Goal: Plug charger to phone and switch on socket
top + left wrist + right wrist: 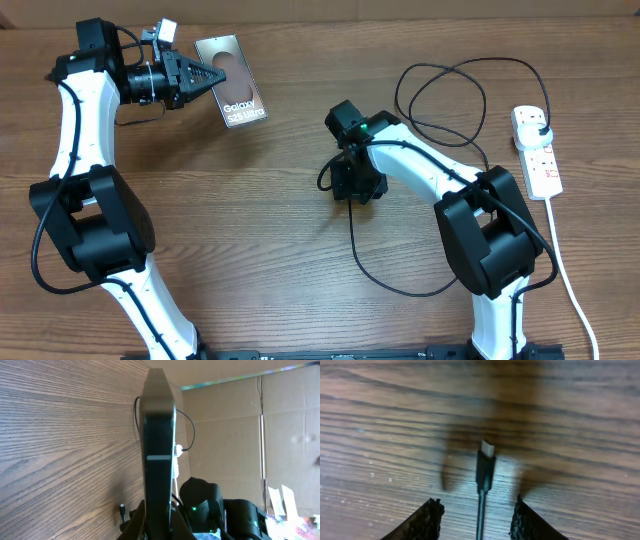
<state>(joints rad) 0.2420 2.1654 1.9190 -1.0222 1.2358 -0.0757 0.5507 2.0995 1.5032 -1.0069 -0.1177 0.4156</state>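
My left gripper point(205, 78) is shut on the phone point(232, 90), holding it by the middle of one long side above the table at the back left. In the left wrist view the phone point(159, 445) shows edge-on, rising from between the fingers. The charger's black cable point(450, 90) loops over the table. Its plug point(540, 128) sits in the white socket point(537, 150) at the right. My right gripper point(355, 185) hovers mid-table, open. The connector tip point(486, 462) lies on the wood between and ahead of the fingers point(427, 520), touching neither.
The socket's white cord point(570, 290) runs down the right edge of the table. More black cable point(385, 280) curls toward the front, near the right arm's base. Cardboard walls point(250, 435) stand behind the table.
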